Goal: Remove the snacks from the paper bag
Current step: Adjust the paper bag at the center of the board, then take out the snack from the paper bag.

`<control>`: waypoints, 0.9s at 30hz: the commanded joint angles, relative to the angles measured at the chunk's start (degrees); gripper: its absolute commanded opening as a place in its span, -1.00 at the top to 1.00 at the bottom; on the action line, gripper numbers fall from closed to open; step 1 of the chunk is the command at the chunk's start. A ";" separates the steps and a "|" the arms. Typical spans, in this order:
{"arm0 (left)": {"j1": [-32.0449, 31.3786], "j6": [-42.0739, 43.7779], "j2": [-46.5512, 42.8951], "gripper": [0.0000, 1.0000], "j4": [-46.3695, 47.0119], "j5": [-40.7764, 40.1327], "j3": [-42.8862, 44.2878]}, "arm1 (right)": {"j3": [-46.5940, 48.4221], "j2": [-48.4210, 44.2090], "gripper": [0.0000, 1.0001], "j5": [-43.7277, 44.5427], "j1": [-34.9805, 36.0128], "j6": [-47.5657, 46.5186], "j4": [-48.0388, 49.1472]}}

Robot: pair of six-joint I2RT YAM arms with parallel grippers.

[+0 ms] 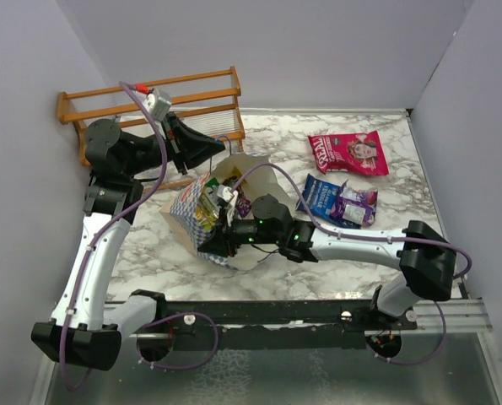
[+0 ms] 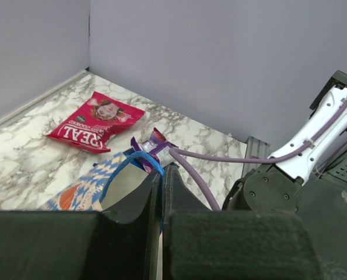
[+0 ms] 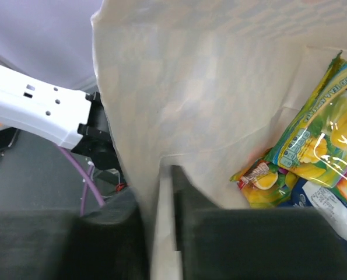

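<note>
The cream paper bag [image 1: 202,213] stands at the table's middle, mouth facing up. My left gripper [image 1: 219,152] [image 2: 163,170] is shut on its blue cord handle [image 2: 132,160]. My right gripper [image 1: 225,226] [image 3: 164,175] is slightly open around the bag's paper wall [image 3: 190,87], one finger inside and one outside. Inside the bag lie yellow-green candy packs [image 3: 320,143] and a smaller yellow one [image 3: 260,179]. On the table to the right lie a magenta packet [image 1: 349,152] [image 2: 97,119], a blue packet [image 1: 322,194] and a dark purple packet [image 1: 358,205] [image 2: 157,143].
A wooden rack [image 1: 149,99] stands at the back left, behind the left arm. Walls close the table on the left, back and right. The right arm's purple cable [image 2: 196,178] runs across just past the left fingers. The left arm's white link [image 3: 39,111] shows beside the bag.
</note>
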 commanded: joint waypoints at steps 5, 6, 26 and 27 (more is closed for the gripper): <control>-1.13 -4.46 -5.15 1.00 6.09 4.78 -4.58 | -3.40 -9.94 -0.23 5.19 0.38 -6.77 -7.61; -1.24 -4.76 -5.94 1.00 7.08 4.82 -5.63 | -4.83 -12.36 -0.30 5.73 0.42 -8.65 -9.12; -3.70 -14.18 -12.18 1.00 18.61 1.57 -12.80 | -1.64 -23.32 -0.01 10.11 0.40 -57.02 -38.93; -3.80 -14.48 -12.28 1.00 19.14 1.57 -13.01 | -0.50 -21.93 0.01 10.15 0.42 -59.41 -40.67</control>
